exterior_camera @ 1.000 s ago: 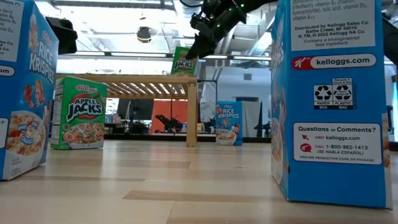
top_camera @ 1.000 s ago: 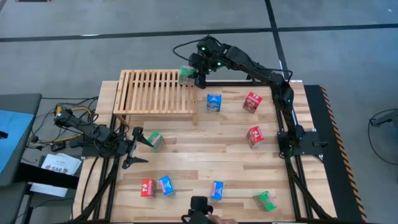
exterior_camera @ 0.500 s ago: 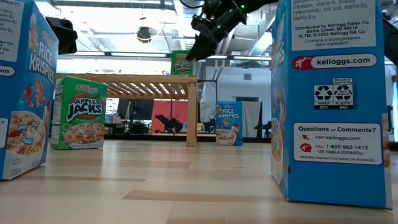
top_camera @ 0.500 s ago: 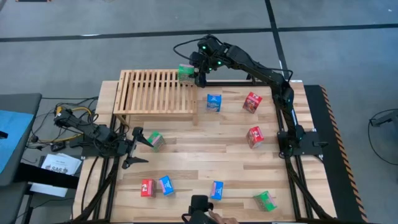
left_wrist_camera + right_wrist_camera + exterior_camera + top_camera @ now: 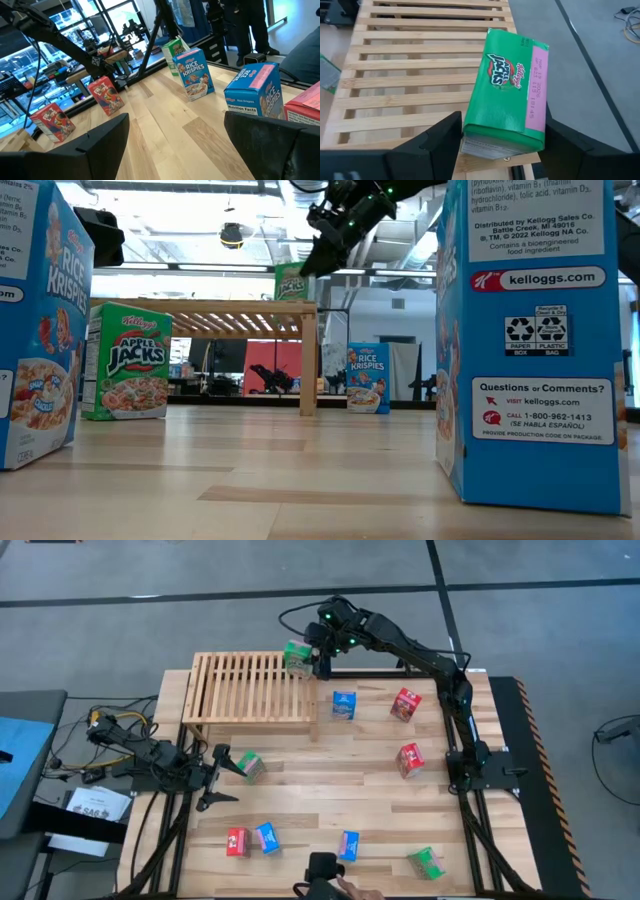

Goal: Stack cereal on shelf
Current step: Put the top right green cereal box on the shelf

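High view: my right claw sits over the shelf, far right corner, beside a green cereal box. My left claw waits open near the bench's left edge.
Right wrist view: fingers parted, flanking the box standing on the slats.
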Motion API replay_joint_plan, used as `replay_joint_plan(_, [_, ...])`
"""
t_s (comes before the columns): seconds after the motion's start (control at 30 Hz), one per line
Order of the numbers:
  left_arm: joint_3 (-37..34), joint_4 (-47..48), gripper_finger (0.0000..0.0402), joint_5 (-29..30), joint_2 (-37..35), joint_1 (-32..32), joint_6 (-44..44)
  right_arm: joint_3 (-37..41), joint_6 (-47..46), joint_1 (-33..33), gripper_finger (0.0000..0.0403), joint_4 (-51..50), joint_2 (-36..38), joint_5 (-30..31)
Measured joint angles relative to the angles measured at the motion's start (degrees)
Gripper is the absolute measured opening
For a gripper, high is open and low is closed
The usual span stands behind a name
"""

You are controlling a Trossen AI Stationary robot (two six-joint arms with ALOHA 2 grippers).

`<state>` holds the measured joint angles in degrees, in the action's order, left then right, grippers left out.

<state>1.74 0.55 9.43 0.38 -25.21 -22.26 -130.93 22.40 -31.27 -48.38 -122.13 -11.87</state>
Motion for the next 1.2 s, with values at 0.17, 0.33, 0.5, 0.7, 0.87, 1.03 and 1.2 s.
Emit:
replay_joint_plan(0.17, [0.0, 0.0, 0.0318, 0.0, 0.0, 0.0, 0.0, 0.0, 0.0, 0.0, 0.0261, -1.3, 0.0, 0.4])
replay_joint_plan(0.33, [0.0, 0.0, 0.0318, 0.0, 0.0, 0.0, 0.0, 0.0, -0.3, 0.4, 0.0261, -3.7, 0.0, 0.7])
replay_joint_plan(0.5, [0.0, 0.0, 0.0318, 0.0, 0.0, 0.0, 0.0, 0.0, -2.2, 0.4, 0.0261, -2.9, 0.0, 1.5])
replay_joint_plan(0.7, [0.0, 0.0, 0.0318, 0.0, 0.0, 0.0, 0.0, 0.0, -3.2, 0.6, 0.0261, -2.5, 0.0, 2.4])
replay_joint_plan(0.87, [0.0, 0.0, 0.0318, 0.0, 0.0, 0.0, 0.0, 0.0, -4.0, 0.6, 0.0261, -2.6, 0.0, 3.6])
replay_joint_plan(1.03, [0.0, 0.0, 0.0318, 0.0, 0.0, 0.0, 0.0, 0.0, -4.1, 0.5, 0.0261, -2.6, 0.0, 5.3])
replay_joint_plan(1.2, [0.0, 0.0, 0.0318, 0.0, 0.0, 0.0, 0.0, 0.0, -4.1, 0.5, 0.0261, -3.0, 0.0, 6.4])
